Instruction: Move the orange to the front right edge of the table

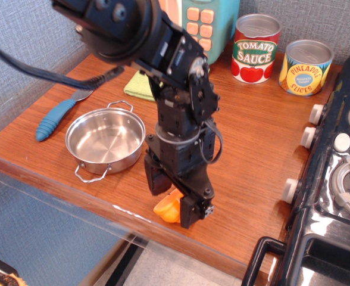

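The orange (166, 210) is a small half-orange. It lies on the brown wood-grain table (252, 155) close to the front edge, just right of the steel pot. My gripper (174, 205) points down over it with its jaws spread. One dark finger (156, 180) stands to the orange's upper left and the other (191, 213) to its right. The orange sits low between them and looks loose. The arm hides the tabletop behind it.
A steel pot (106, 140) with two handles stands left of the gripper. A blue-handled fork (57, 114) and a green cloth (136, 84) lie further back left. A tomato sauce can (256, 47) and a pineapple slices can (306, 67) stand at the back. The black toy stove (336, 179) borders the right side.
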Controlling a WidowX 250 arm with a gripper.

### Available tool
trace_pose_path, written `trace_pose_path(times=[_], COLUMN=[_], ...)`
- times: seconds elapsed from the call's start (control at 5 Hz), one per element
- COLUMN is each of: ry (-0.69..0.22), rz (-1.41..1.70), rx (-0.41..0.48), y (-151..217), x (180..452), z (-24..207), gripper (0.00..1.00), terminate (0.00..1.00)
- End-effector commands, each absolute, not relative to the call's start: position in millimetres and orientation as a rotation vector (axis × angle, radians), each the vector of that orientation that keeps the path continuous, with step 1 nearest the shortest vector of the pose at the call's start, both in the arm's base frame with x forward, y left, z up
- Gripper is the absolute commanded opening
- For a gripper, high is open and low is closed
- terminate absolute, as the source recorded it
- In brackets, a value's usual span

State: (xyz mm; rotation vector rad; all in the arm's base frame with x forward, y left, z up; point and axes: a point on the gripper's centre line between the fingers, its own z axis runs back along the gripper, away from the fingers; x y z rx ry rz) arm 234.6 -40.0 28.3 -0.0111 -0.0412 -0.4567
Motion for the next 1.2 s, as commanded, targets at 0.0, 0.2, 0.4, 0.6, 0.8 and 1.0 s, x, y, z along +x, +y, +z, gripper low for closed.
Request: trace_pose_path(times=[0.0, 0.2, 0.4, 0.6, 0.8, 1.0], ry=[-0.233, -0.256, -0.224, -0.198, -0.178, -0.178], rz=[-0.437, -0.294, -0.22, -0.184, -0.155, -0.155], rx=[-0.076, -0.037, 0.002, 0.023, 0.034, 0.034], y=[-31, -5, 14, 20, 24, 24], x=[234, 240, 246, 248, 248, 248], z=[114, 133, 125, 122, 120, 120], gripper=[1.0, 1.0, 1.0, 1.0, 1.0, 1.0], terminate=[0.0, 0.0, 0.0, 0.0, 0.0, 0.0])
